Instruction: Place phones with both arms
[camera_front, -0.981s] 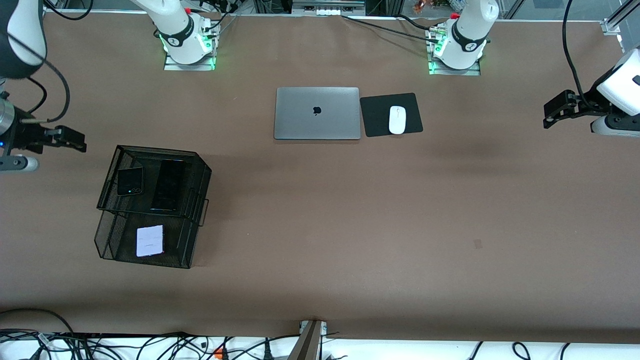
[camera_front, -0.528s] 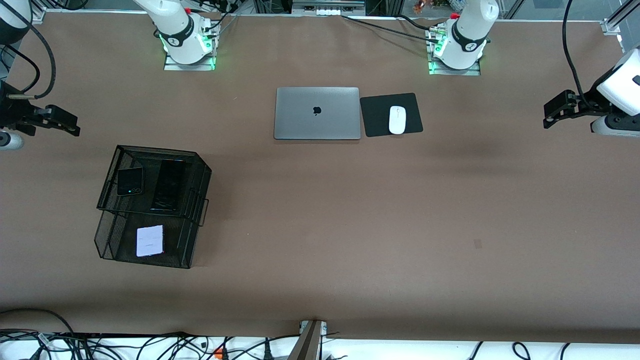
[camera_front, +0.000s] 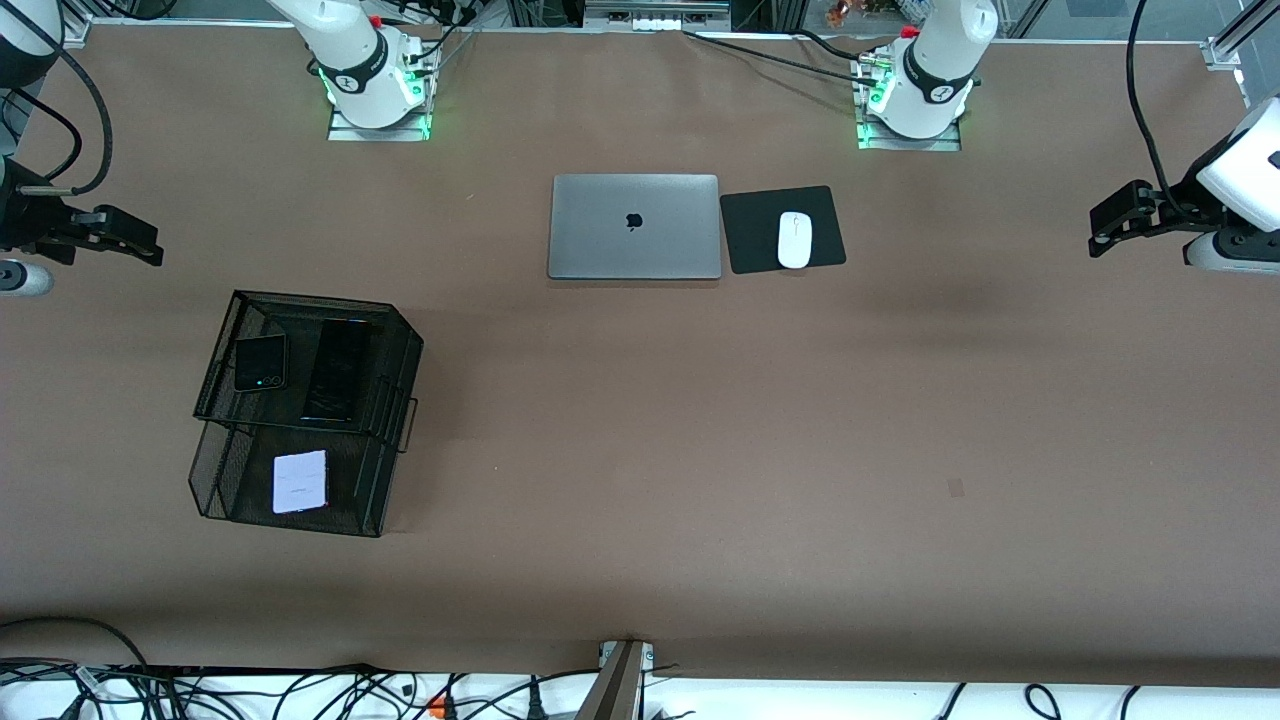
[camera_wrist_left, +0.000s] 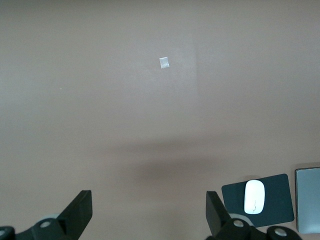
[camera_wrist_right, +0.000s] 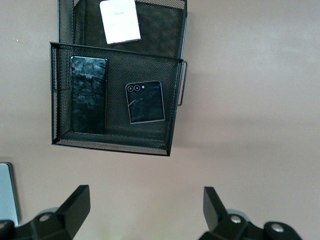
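Observation:
A two-tier black mesh rack (camera_front: 214, 352) stands toward the right arm's end of the table. Its upper tier holds a small squarish black phone (camera_front: 260, 362) and a long black slab phone (camera_front: 337, 370). Its lower tier, nearer the front camera, holds a pale lavender-white phone (camera_front: 300, 481). The right wrist view shows the small black phone (camera_wrist_right: 145, 102), the slab (camera_wrist_right: 89, 95) and the pale phone (camera_wrist_right: 120, 21). My right gripper (camera_front: 150, 250) (camera_wrist_right: 146, 205) is open and empty over bare table beside the rack. My left gripper (camera_front: 1100, 232) (camera_wrist_left: 148, 207) is open and empty over bare table at the left arm's end.
A closed grey laptop (camera_front: 634, 226) lies near the arms' bases. Beside it a white mouse (camera_front: 794, 240) sits on a black pad (camera_front: 755, 228). A small pale mark (camera_wrist_left: 164, 62) is on the brown table. Cables run along the edge nearest the front camera.
My right gripper has drawn back from the rack toward the arms' bases and the table's end, then nearly stopped. The left arm has barely moved. The phones have not moved.

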